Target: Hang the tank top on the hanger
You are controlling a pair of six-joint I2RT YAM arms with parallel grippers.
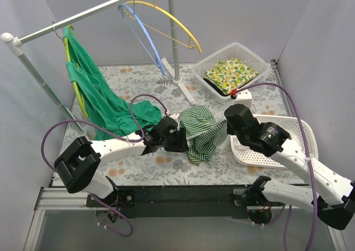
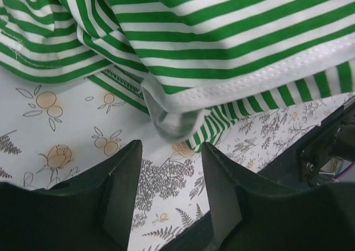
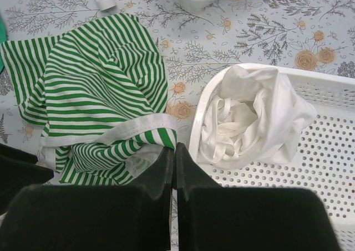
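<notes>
The green-and-white striped tank top point(image 1: 198, 130) is bunched up at the table's middle, between my two grippers. My right gripper point(image 1: 224, 131) is shut on its white-hemmed edge point(image 3: 111, 132); in the right wrist view the fingertips point(image 3: 166, 157) pinch the cloth's corner and the rest of the tank top point(image 3: 94, 90) spreads away to the left. My left gripper point(image 1: 181, 140) is open and empty just left of the tank top; in the left wrist view the striped cloth point(image 2: 222, 35) hangs just beyond its fingers point(image 2: 125, 173). The light blue hanger point(image 1: 145, 37) hangs on the rail at the back.
A yellow hanger point(image 1: 172, 18) hangs beside the blue one. A plain green garment point(image 1: 97, 93) hangs at the left on a yellow-green hanger. A white basket point(image 1: 252, 54) holds a yellow-patterned cloth. A flat white basket point(image 1: 294, 146) by the right arm holds white cloth point(image 3: 249, 118). The rack's pole point(image 1: 173, 40) stands behind.
</notes>
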